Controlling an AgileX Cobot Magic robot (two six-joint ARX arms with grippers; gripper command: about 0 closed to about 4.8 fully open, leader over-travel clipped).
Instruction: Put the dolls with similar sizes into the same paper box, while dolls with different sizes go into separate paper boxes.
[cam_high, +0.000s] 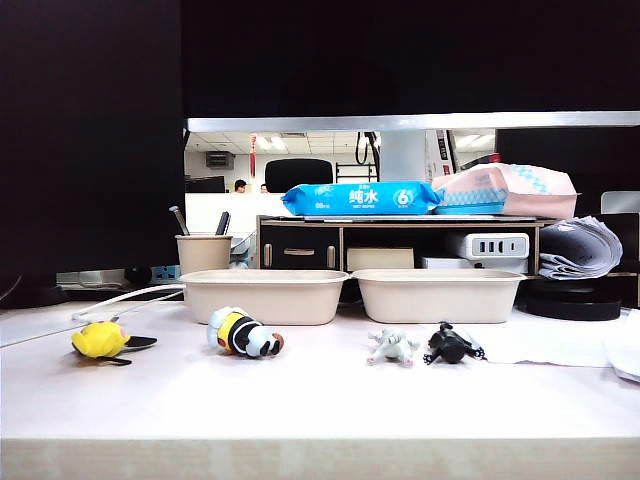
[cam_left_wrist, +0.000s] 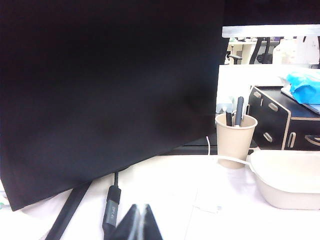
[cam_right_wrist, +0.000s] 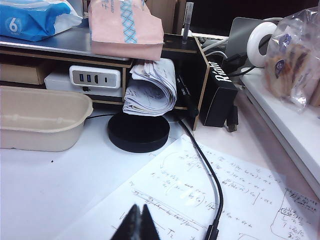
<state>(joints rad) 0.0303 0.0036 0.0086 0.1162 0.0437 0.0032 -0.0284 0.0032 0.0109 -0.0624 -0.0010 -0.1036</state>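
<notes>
Beige paper boxes (cam_high: 265, 296) (cam_high: 438, 295) empty — four dolls (cam_high: 245, 334) on table, nothing sorted. Left gripper (cam_left_wrist: 139, 222) and right gripper (cam_right_wrist: 139, 222) closed, empty, well back from the dolls.

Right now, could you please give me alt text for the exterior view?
Four dolls lie in a row on a white table: yellow doll, striped doll, grey doll, black doll. Behind them stand two empty beige boxes, left box and right box. No grippers show.

claws (cam_left_wrist: 138, 222) (cam_right_wrist: 139, 223): edge-cut | paper box (cam_left_wrist: 292, 180): right end cropped
</notes>
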